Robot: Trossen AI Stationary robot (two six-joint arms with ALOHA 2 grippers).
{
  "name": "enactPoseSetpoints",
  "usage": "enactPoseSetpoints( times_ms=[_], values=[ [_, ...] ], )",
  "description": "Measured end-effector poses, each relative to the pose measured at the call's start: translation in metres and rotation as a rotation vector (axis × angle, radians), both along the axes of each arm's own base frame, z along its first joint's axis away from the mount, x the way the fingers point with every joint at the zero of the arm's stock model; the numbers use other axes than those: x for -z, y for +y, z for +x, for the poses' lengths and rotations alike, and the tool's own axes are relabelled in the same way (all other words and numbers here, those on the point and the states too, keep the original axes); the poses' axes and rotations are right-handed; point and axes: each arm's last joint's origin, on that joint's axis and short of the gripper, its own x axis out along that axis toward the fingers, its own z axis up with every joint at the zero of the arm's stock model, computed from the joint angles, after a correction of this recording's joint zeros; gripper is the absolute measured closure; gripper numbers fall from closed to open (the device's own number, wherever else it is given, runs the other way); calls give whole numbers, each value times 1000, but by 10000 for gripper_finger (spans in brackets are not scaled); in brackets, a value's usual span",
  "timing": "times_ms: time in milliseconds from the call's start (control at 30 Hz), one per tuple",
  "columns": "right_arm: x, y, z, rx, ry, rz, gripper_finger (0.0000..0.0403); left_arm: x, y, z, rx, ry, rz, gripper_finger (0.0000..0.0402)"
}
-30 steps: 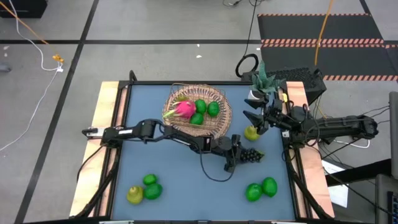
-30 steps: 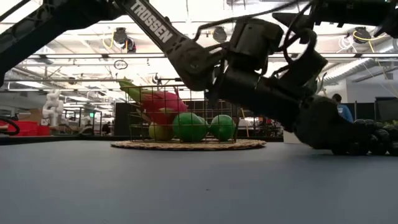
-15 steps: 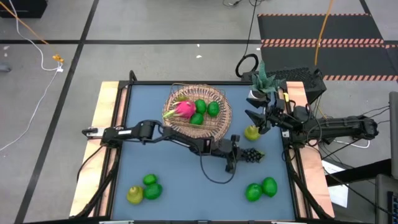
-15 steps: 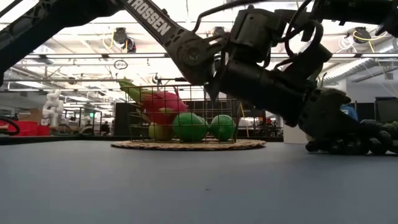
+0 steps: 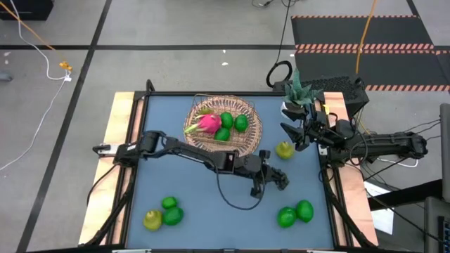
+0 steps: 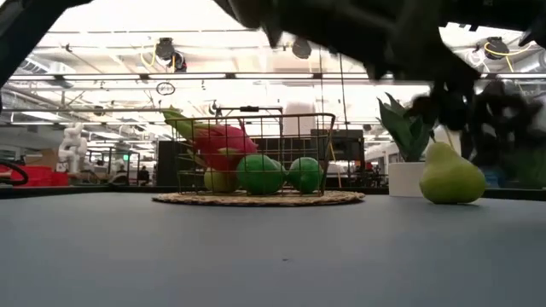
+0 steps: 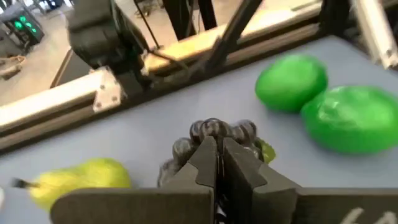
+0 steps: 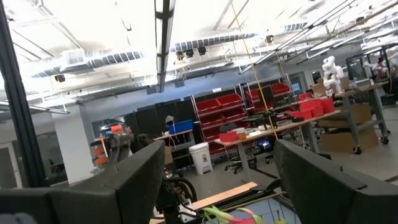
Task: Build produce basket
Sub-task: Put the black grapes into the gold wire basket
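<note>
The left gripper (image 7: 214, 163) is lifting the grape bunch (image 7: 214, 134) in its closed fingers, probably gripping its top so it hangs free for carrying to the basket (image 5: 249, 133). The wrist view is showing this clamp; the high view is showing only the gripper's place, between a pear (image 5: 284, 149) and two green fruits (image 5: 295, 213). The right gripper (image 5: 290, 131) is waiting with fingers spread (near the potted plant (image 5: 298, 90)).

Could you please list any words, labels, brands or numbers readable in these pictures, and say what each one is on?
None can be read. In the low view the dark left arm is blurred, with no legible lettering. The red storage bins in the right wrist view show no readable labels.
</note>
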Motion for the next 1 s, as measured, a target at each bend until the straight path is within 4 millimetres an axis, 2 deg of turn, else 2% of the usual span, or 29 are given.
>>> enactPoseSetpoints(
  times_ms=[133,367,433,600,767,867,1000],
  values=[
    [-1,1,-1,0,-4,-9,106,-31,-1,-12,-14,-5,11,378],
    [-2,1,-4,1,-11,-13,106,-73,9,-33,-59,11,59,392],
    [-2,1,-5,1,-8,-12,106,-77,15,-38,-101,44,83,391],
    [-1,1,-6,1,2,-11,106,-103,29,-56,-201,69,135,376],
    [-1,1,-6,0,4,-9,106,-132,45,-81,-299,100,202,390],
    [-1,1,-6,0,7,-8,106,-149,57,-95,-340,99,195,392],
    [-1,1,-7,-1,8,-4,106,-161,76,-109,-407,132,169,381]
  ],
)
